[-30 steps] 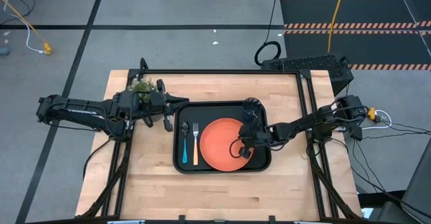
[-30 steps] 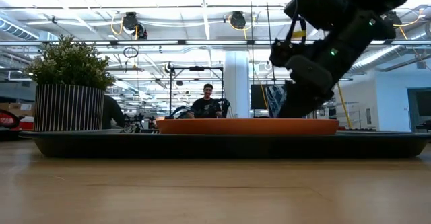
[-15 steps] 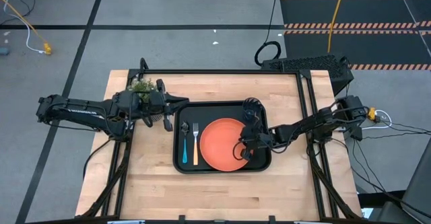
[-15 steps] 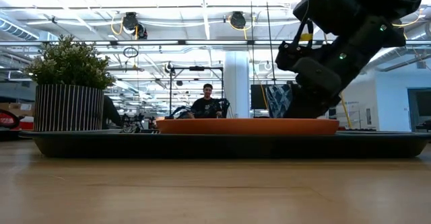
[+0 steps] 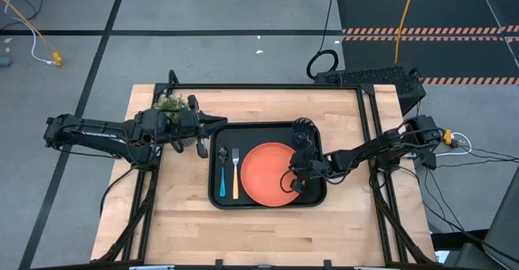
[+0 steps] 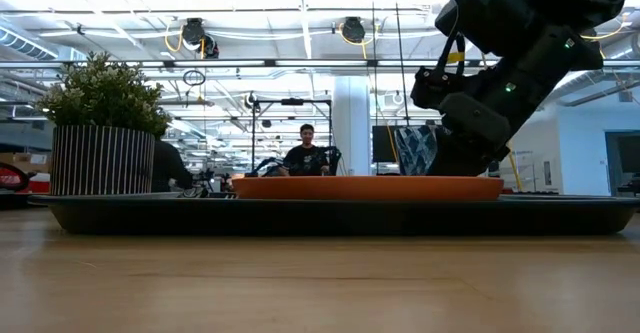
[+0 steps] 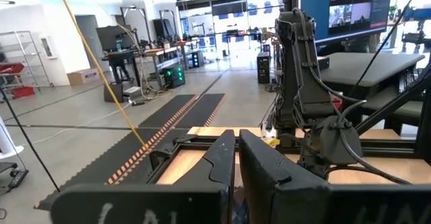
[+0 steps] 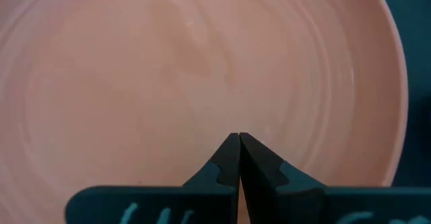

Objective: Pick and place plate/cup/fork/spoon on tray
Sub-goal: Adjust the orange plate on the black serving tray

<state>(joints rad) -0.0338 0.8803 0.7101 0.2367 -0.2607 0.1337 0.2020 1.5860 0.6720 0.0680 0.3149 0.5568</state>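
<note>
The black tray (image 5: 225,201) lies at the table's middle. On it the orange plate (image 5: 263,173) lies flat, with the tan-handled fork (image 5: 236,177) and the blue-handled spoon (image 5: 221,181) side by side to its left. The dark grey cup (image 5: 303,127) stands in the tray's far right corner. My right gripper (image 5: 289,179) is shut, empty, and low over the right part of the plate (image 8: 202,62). My left gripper (image 5: 217,124) is shut and empty, held above the tray's far left corner beside the plant pot. In the low view the plate's rim (image 6: 365,187) shows above the tray's rim (image 6: 330,213). My right gripper's shut fingertips (image 8: 232,146) point down at the plate's inner surface, right of its middle. I cannot tell whether they touch it.
A striped pot with a bushy green plant (image 5: 170,105) stands at the table's far left, next to my left arm; it also shows in the low view (image 6: 100,123). Bare wood lies near and left of the tray. A person sits in the room beyond (image 6: 305,153).
My right gripper has moved a little down and toward the table's right edge over the plate, staying shut. The plate and the other things have kept still.
</note>
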